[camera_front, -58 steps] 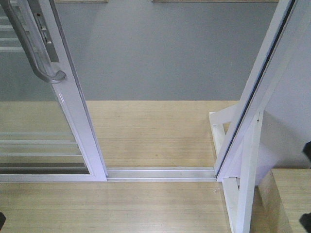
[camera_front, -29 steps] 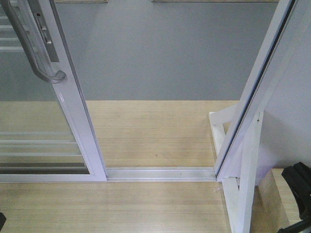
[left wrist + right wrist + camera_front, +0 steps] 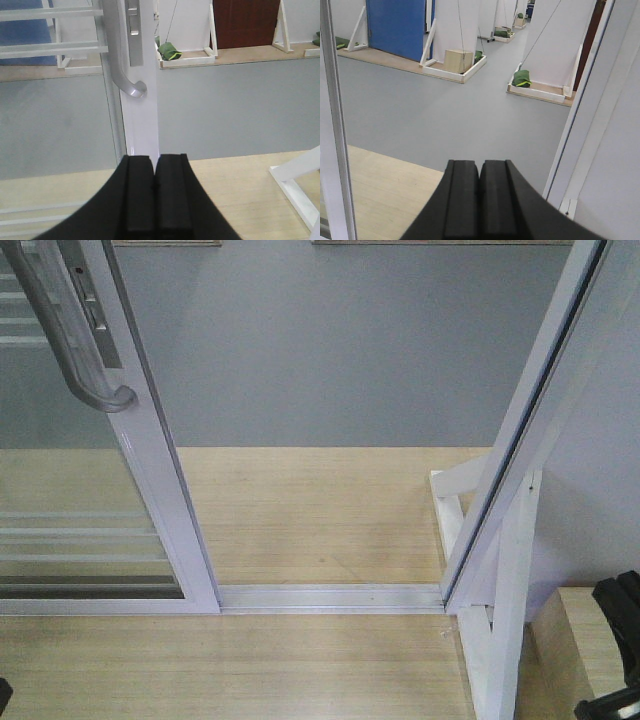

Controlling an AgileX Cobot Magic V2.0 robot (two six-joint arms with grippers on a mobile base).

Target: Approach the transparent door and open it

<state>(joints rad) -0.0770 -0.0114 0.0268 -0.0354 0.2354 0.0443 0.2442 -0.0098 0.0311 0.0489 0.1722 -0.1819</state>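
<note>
At the lower right corner of the front view, a black part of the right arm (image 3: 615, 650) is now visible; one second ago only a small dark sliver shows there, and half a second ago the black shape sits a little more to the left. I judge the arm has come down. The door (image 3: 150, 455) itself does not change place between the three front pictures: its white frame stands at the left of the frame, and a wide gap stays between it and the jamb (image 3: 530, 430) at the right, with the track (image 3: 330, 597) lying bare across the floor. So the door looks already slid open, and the task seems near its end, with the arms going to rest.

The front view shows the whole opening and the braced post (image 3: 500, 620), and it does show the right gripper's fingertips. The left wrist view shows the left gripper (image 3: 155, 195) clenched on nothing, pointing at the door frame, with the handle (image 3: 122, 70) above it and well apart. The right wrist view shows the right gripper (image 3: 480, 200) also closed and empty, looking through the opening to the grey floor (image 3: 445, 115) and a blue panel (image 3: 397, 27) in the upper left.
</note>
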